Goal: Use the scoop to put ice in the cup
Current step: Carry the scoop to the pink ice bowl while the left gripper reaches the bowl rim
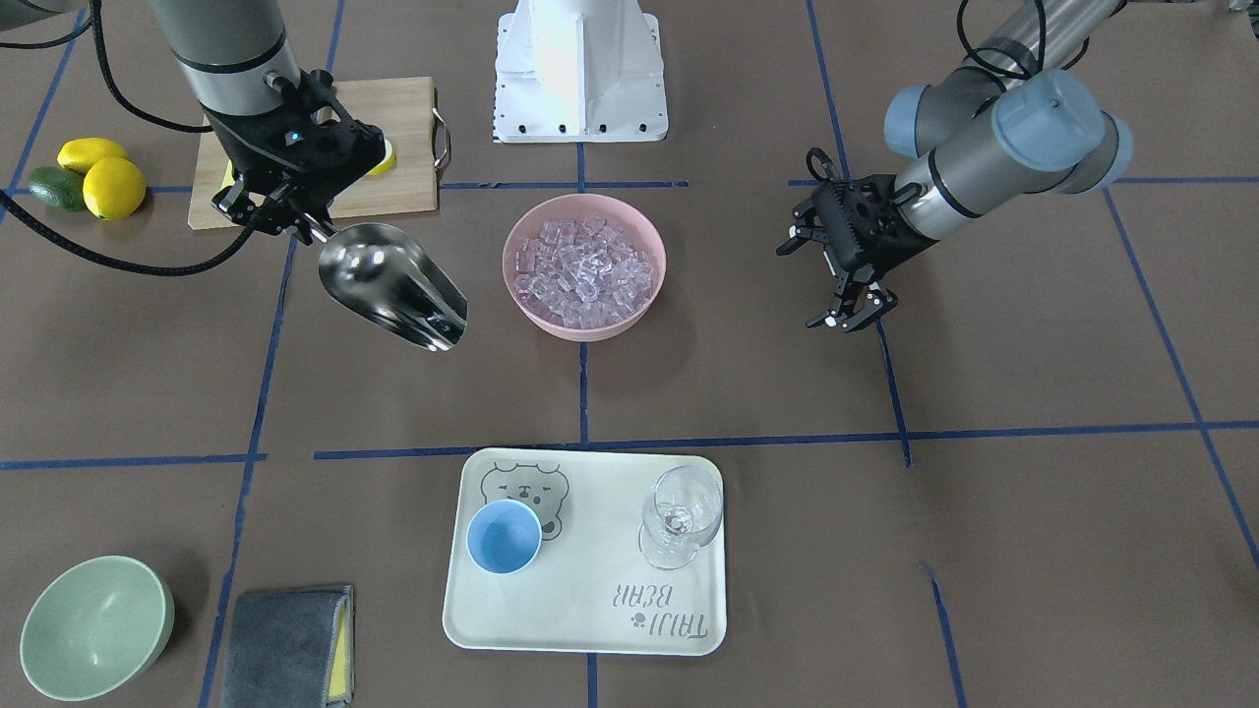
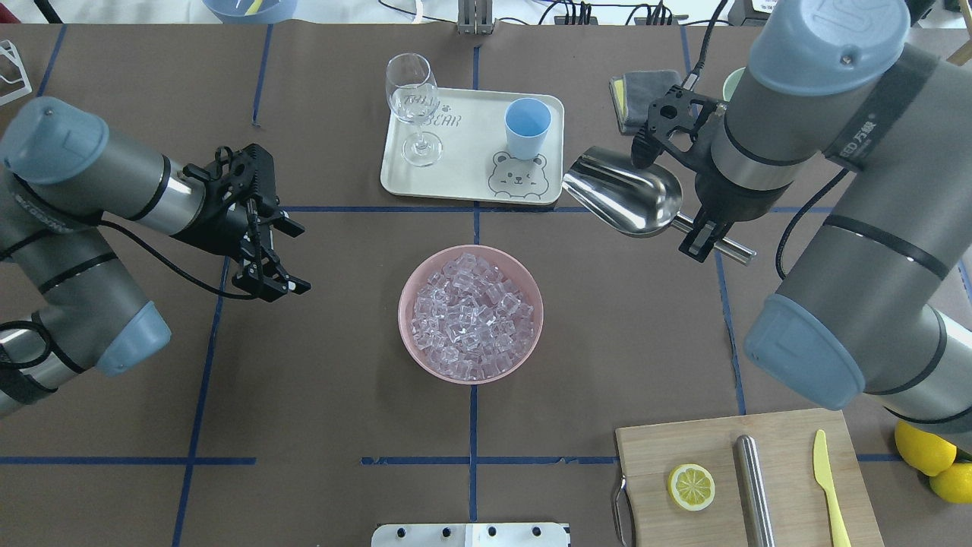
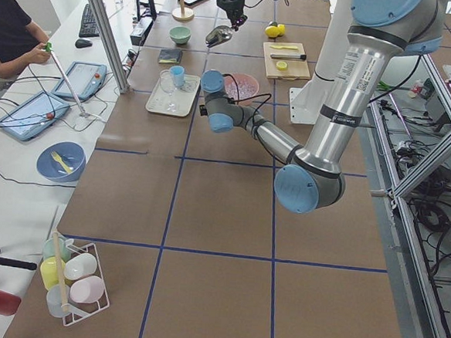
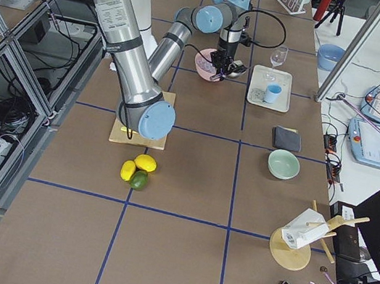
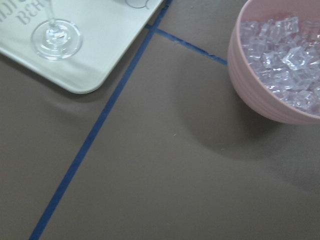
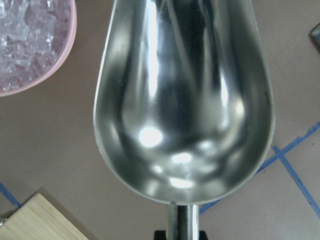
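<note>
My right gripper [image 2: 702, 228] is shut on the thin handle of the steel scoop [image 2: 626, 194] and holds it above the table, to the right of the pink bowl. The scoop's trough is empty in the right wrist view [image 6: 185, 100]. The ice [image 2: 471, 315] fills the pink bowl [image 2: 408, 342] at the table's middle. The light-blue cup [image 2: 527, 128] stands upright and empty on the white bear tray [image 2: 463, 178]. My left gripper [image 2: 273, 281] is open and empty, hovering to the left of the bowl.
A clear wine glass [image 2: 414, 102] stands on the same tray. A wooden cutting board [image 2: 782, 456] holds a lemon slice, a steel cylinder and a yellow knife. A green bowl [image 1: 93, 624] and a grey cloth [image 1: 285, 649] lie beyond the tray; lemons [image 1: 98, 177] lie beside the board.
</note>
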Action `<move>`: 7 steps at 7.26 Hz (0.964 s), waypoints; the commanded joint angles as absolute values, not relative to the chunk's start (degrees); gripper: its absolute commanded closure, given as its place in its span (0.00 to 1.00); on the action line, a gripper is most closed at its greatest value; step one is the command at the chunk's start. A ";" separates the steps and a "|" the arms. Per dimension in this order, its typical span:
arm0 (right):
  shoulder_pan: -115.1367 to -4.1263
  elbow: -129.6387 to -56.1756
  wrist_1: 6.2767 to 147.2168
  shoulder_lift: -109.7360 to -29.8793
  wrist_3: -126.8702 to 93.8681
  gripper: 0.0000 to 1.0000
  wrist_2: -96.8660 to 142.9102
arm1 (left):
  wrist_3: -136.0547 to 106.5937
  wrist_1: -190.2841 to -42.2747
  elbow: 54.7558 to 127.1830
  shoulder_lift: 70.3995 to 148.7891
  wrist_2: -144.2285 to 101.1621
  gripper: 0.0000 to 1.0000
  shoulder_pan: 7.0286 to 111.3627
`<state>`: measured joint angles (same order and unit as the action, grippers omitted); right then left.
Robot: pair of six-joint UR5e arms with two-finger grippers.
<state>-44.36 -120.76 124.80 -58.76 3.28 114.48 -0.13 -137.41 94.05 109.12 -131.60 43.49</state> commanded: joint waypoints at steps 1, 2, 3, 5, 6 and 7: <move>-42.73 -120.85 129.70 -56.70 10.09 1.00 113.74 | -0.09 -149.20 89.40 109.77 -129.73 0.00 38.78; -39.23 -120.68 134.51 -54.25 10.72 1.00 107.99 | -0.09 -150.02 89.30 109.95 -129.73 0.00 37.11; -36.94 -120.76 138.21 -53.01 12.81 1.00 104.54 | -0.09 -150.03 89.21 110.21 -129.73 0.00 35.87; -35.17 -120.68 138.60 -52.82 13.18 1.00 103.54 | -0.26 -150.20 87.29 111.78 -124.77 0.00 32.89; -33.24 -120.06 138.60 -52.74 13.18 1.00 101.88 | -0.35 -150.21 86.58 112.58 -120.28 0.00 30.70; -32.96 -119.88 139.39 -52.73 13.18 1.00 101.78 | -0.53 -150.29 86.66 112.94 -120.15 0.00 30.33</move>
<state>-34.08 -120.26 138.68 -52.81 13.13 102.61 -0.34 -150.19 87.02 112.22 -122.29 31.63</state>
